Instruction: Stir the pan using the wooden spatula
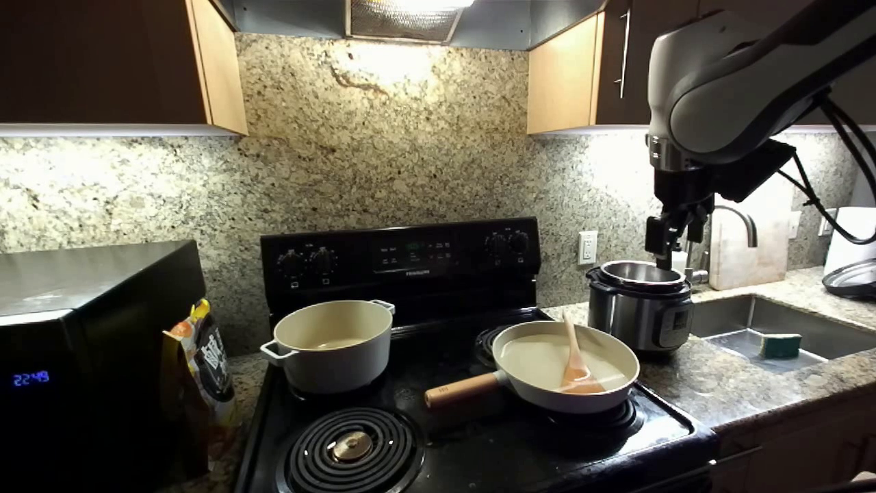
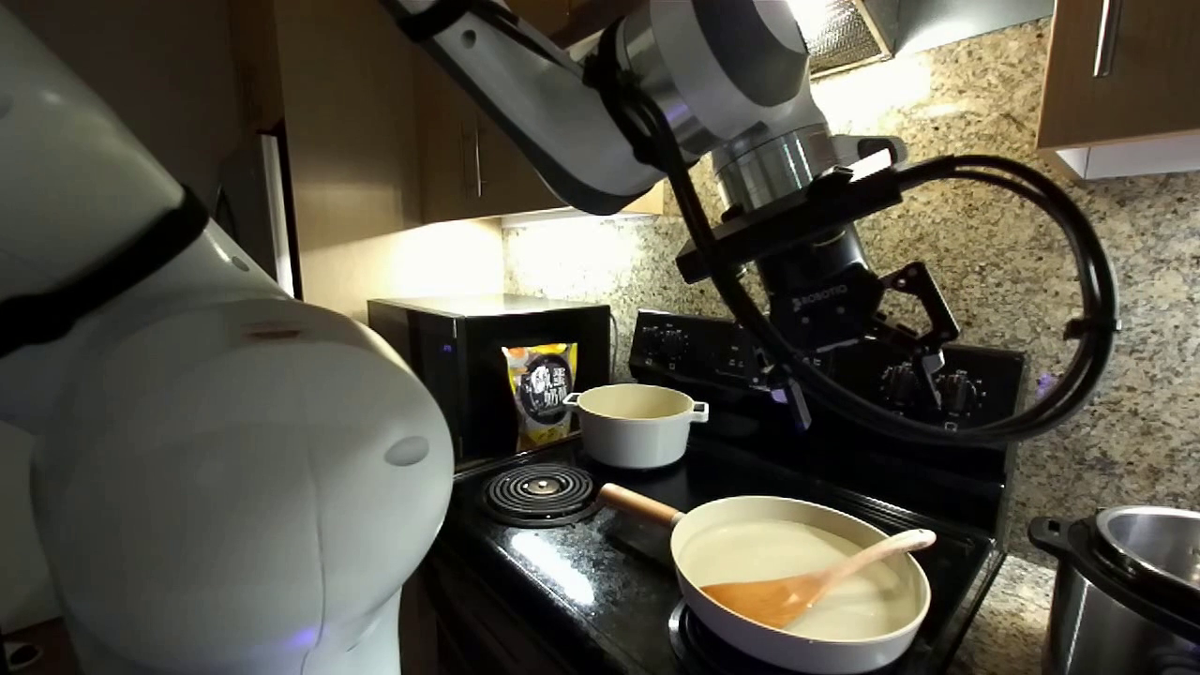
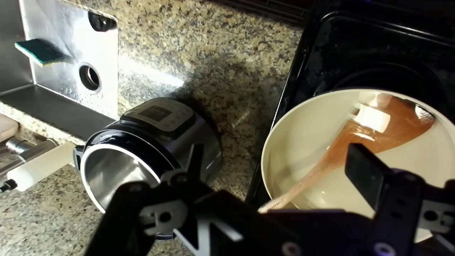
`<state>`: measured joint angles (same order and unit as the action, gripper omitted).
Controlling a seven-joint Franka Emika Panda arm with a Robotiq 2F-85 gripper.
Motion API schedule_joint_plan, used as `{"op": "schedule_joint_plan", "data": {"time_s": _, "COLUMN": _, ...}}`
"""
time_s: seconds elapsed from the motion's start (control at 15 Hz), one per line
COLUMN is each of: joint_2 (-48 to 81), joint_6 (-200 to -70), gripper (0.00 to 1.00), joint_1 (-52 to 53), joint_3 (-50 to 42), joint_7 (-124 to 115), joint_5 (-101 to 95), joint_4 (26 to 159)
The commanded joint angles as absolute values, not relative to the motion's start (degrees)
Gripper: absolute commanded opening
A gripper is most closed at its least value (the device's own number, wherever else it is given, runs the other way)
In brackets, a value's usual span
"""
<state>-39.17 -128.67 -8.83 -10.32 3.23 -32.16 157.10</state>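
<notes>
Spatula (image 2: 814,583) rests in the pan (image 2: 778,650) on the stove (image 1: 479,445); I have the end effector (image 2: 866,405) in midair, spread wide.

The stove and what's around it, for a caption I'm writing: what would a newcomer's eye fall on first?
Probably the bulky pale robot arm filling the left of an exterior view, its open gripper holding nothing. Next, the orange-brown wooden spatula in the cream pan on the stove, its handle sticking out past the rim.
</notes>
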Motion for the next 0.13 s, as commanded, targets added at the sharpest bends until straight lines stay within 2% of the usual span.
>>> {"op": "schedule_joint_plan", "data": {"time_s": 0.0, "joint_2": -39.05, "joint_6": -129.02, "gripper": 1.0, "joint_1": -10.34, "joint_3": -8.87, "joint_7": 4.11, "joint_5": -30.96, "joint_4": 157.13}}
{"op": "schedule_joint_plan", "data": {"time_s": 0.07, "joint_2": -39.05, "joint_6": -129.02, "gripper": 1.0, "joint_1": -10.34, "joint_3": -8.87, "joint_7": 4.11, "joint_5": -30.96, "joint_4": 157.13}}
